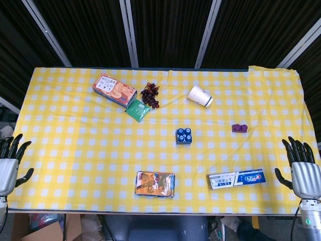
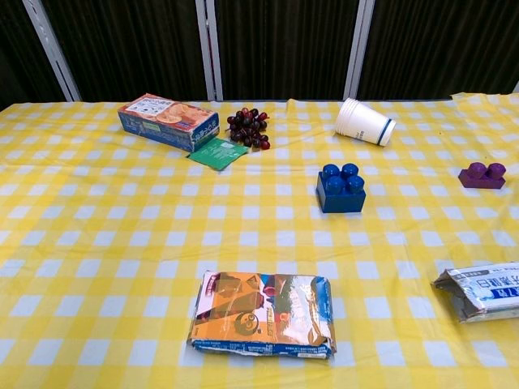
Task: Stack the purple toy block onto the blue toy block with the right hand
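both hands are idling with fingers spread: right hand [image 1: 305, 173] waiting at the purple block's [image 1: 239, 128] five o'clock, blue block [image 1: 184, 135] lying at the purple block's nine o'clock, left hand [image 1: 10, 163] parked clear.

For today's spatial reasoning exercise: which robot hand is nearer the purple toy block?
Right. The right robot hand rests at the table's near right edge, on the same side as the purple toy block; the left robot hand sits at the opposite edge.

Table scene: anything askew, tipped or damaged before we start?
The paper cup lies tipped on its side near the far edge; no spill visible. The toothpaste box has a crumpled, torn-looking open end. The purple block and blue block sit upright, apart.
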Robot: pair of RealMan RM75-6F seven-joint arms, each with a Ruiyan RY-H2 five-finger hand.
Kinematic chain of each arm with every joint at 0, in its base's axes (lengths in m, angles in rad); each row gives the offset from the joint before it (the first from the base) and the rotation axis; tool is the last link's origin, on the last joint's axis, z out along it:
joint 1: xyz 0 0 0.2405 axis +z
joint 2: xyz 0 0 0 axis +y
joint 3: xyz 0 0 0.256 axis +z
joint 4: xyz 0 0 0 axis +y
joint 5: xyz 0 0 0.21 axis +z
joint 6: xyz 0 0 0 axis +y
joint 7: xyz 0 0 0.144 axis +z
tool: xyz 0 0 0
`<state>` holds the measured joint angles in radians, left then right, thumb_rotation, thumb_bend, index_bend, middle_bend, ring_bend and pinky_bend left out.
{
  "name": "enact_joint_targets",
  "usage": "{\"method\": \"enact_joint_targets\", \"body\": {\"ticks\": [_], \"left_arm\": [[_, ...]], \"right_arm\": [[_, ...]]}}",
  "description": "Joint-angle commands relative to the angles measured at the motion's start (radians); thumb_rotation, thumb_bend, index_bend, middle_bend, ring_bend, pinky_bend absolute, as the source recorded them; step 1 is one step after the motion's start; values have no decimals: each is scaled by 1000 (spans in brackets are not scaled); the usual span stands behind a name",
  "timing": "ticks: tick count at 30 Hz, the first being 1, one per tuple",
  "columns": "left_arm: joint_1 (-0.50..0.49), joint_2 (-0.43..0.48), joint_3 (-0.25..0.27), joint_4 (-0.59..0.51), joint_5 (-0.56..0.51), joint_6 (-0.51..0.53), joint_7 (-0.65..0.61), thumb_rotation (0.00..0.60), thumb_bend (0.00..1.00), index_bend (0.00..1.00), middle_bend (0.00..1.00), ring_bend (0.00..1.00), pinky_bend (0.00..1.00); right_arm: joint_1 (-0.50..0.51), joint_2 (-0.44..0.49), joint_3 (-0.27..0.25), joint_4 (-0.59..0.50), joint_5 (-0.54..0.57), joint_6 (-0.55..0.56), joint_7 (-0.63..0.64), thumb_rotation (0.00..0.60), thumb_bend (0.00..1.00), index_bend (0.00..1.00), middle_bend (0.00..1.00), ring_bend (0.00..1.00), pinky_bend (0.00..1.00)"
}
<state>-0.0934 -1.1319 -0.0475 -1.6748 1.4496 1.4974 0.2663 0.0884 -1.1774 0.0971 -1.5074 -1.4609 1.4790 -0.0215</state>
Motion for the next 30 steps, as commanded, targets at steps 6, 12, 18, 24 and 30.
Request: {"method": "enact_joint_targets", "body": {"ticks": [6,12,18,24,30], "left_arm": [[2,3,3,-9,3,0,1,600,306,152,0,0,57],[5,5,-3,-2,-4,3,-9,600,305,152,0,0,57],[5,3,-8,4,-22,-3,-5,600,305,152,0,0,57],[3,-5,-14,16,-23,0,-9,600,305,152,0,0,57],[-9,-21,-11,20,-30,-24,24,600,305,152,0,0,57]], "right_arm": [[1,0,-7,-9,-11,-1,-11,600,393,0,0,0,0],[6,-6,-8,-10,-6,-13,-15,600,394,23,0,0,0],[27,-14,-9,-5,-6,-48,-26,600,394,28,0,0,0],[117,1,26,9,11,-168,-14,600,394,43,0,0,0],[262,15,107,24,121,-385,8,600,394,44,0,0,0]]}}
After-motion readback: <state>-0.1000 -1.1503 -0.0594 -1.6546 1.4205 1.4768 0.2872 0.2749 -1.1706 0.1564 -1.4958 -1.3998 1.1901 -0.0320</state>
